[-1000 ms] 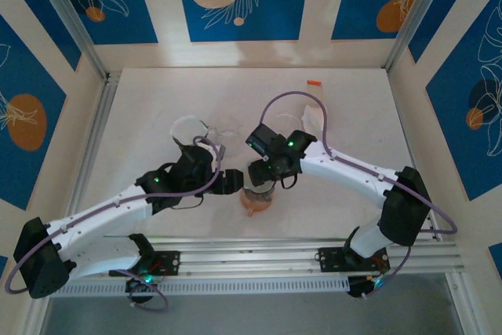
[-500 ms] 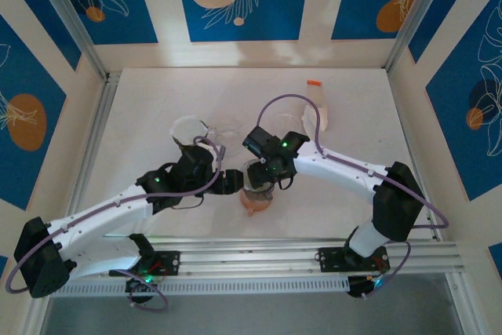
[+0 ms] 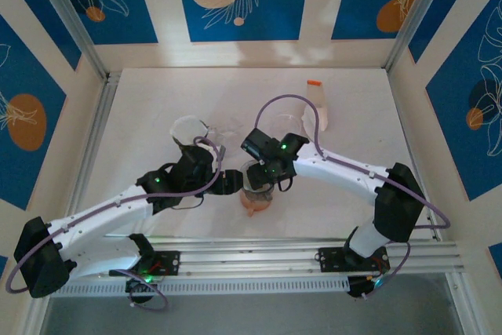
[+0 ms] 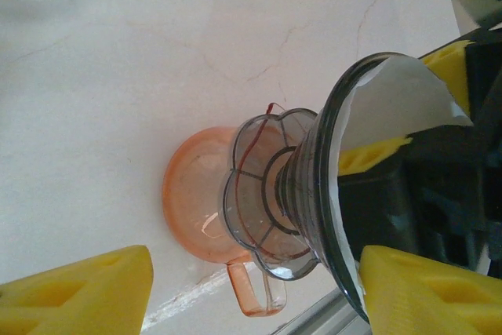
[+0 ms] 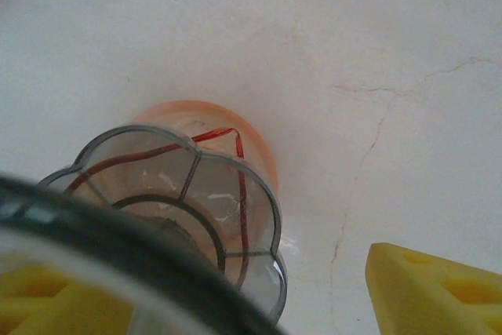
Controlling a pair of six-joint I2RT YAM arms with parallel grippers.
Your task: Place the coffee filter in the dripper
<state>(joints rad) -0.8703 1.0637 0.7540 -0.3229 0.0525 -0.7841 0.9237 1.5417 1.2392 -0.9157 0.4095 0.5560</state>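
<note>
Smoky, clear, scallop-footed dripper (image 4: 302,186); thin white paper filter (image 4: 392,103) curls inside.

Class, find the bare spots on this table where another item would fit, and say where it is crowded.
Free: the far-left table corner beyond the clear dish; the right side between the bottle and the wall. Crowded: the middle, around the dripper and orange cup.
</note>
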